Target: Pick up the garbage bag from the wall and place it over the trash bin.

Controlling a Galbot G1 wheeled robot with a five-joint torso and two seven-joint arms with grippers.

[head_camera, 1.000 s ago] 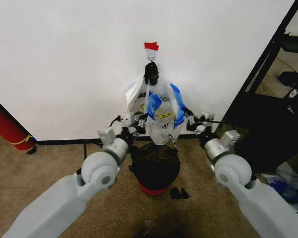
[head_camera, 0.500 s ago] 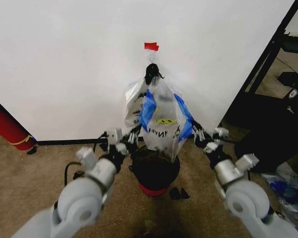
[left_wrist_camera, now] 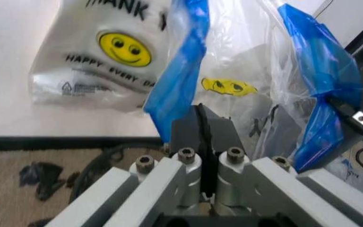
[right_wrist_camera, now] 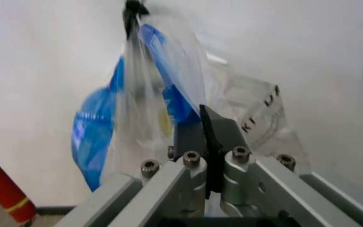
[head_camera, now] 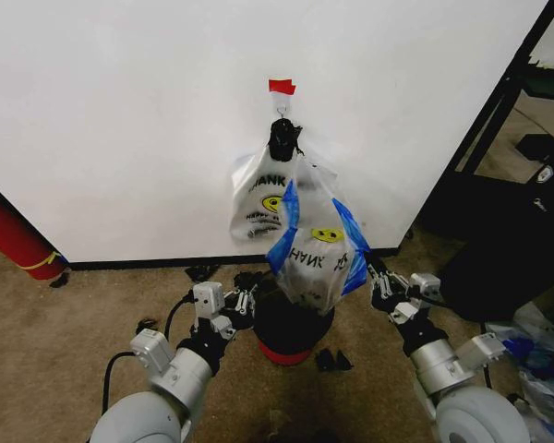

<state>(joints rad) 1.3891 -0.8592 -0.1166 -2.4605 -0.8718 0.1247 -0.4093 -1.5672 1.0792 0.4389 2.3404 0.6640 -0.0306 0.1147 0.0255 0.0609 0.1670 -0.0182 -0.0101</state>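
The wall (head_camera: 120, 120) ahead of me is plain, smooth and white, closed at the floor by a black baseboard (head_camera: 120, 264). The floor is tan carpet (head_camera: 65, 323), short-piled and mottled. High on the wall a small strip of red tape (head_camera: 281, 86) sits above a metal hook (head_camera: 282, 107).

From that hook the garbage bag (head_camera: 316, 258) hangs by its bunched handles: thin, crinkled, see-through film with blue side panels, a small yellow smiley and dark lettering. Its lower body bulges forward, away from the wall, directly above the trash bin (head_camera: 294, 328). Behind it, nearer the wall, hangs a whiter, more opaque smiley bag (head_camera: 258, 198).

The trash bin is small and round, black with a red base, standing on the carpet just in front of the baseboard, its top partly hidden by the bag.

My left gripper (head_camera: 247, 297) sits low at the bag's left edge, beside the bin rim. In the left wrist view its two black pads (left_wrist_camera: 197, 132) are pressed flat together, with the blue panel hanging just beyond them; whether film is pinched between them I cannot tell.

My right gripper (head_camera: 377, 277) is at the bag's right blue panel. Its pads (right_wrist_camera: 207, 127) likewise meet with no gap, the film just beyond; a pinch cannot be confirmed.
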